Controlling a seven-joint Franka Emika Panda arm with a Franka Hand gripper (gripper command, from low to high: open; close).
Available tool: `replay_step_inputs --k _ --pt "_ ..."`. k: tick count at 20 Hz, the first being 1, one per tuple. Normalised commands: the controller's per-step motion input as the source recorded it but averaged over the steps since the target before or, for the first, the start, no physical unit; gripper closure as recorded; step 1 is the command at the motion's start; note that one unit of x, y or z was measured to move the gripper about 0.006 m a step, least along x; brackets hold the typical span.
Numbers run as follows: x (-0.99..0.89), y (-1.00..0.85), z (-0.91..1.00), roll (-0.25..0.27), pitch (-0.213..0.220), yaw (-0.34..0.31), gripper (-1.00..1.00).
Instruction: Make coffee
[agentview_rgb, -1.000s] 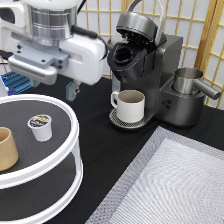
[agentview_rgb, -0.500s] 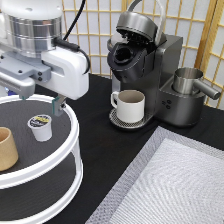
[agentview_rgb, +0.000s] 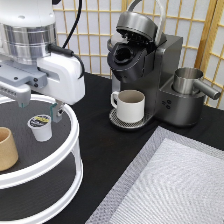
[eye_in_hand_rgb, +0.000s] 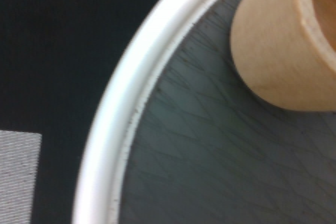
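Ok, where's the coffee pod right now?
The coffee pod stands on the round tray at the exterior view's left, beside the tan cup, just below the open claw.

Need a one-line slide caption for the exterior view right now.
Open claw hovers above the coffee pod on the round tray; mug sits under the open brewer.

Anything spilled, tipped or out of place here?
Nothing stands out. The coffee pod sits upright on the round tray, below the open gripper. The mug stands under the coffee maker, whose lid is up.
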Motion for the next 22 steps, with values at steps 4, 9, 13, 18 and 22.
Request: replay_step_inputs --k 4,9,13,18,22 --pt "-0.35 0.02 -0.33 0.0 -0.033 0.0 -1.0" --pt "-0.34 0.05 -0.41 -0.019 -0.068 0.0 -1.0" --pt "-0.3 0.02 -0.29 -0.041 -0.091 0.0 -1.0" --pt "-0.27 0.0 -0.09 -0.038 -0.103 0.0 1.0" --pt "-0.29 0.0 -0.04 -0.032 -0.107 0.0 1.0"
